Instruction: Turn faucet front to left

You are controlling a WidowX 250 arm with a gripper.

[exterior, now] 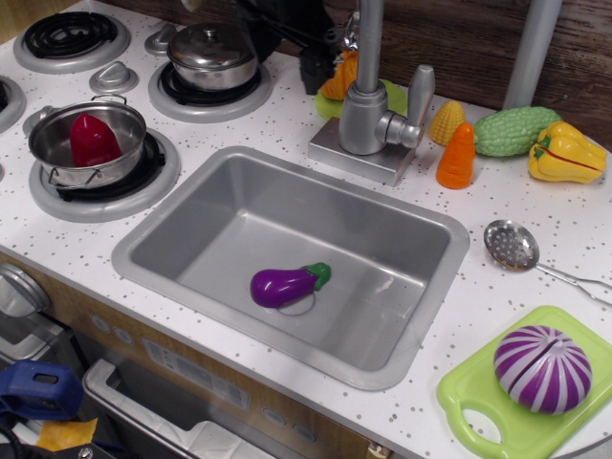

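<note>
Tool (pixel 318 67): dark, behind-left of the faucet (pixel 368 115); jaw state can't be told.
Risk: probably glancing off the spout pipe, leaving it unturned.

The dark arm reaches in from the top edge of the view, angled downward to the right. Its end effector (pixel 320 65) hangs low at the arm's tip; whether its jaws stand apart or together cannot be made out.

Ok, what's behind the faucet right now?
Behind the faucet sits an orange toy on a green plate, both partly covered by the faucet body. The dark gripper hangs just left; its jaws are too dark to read.
</note>
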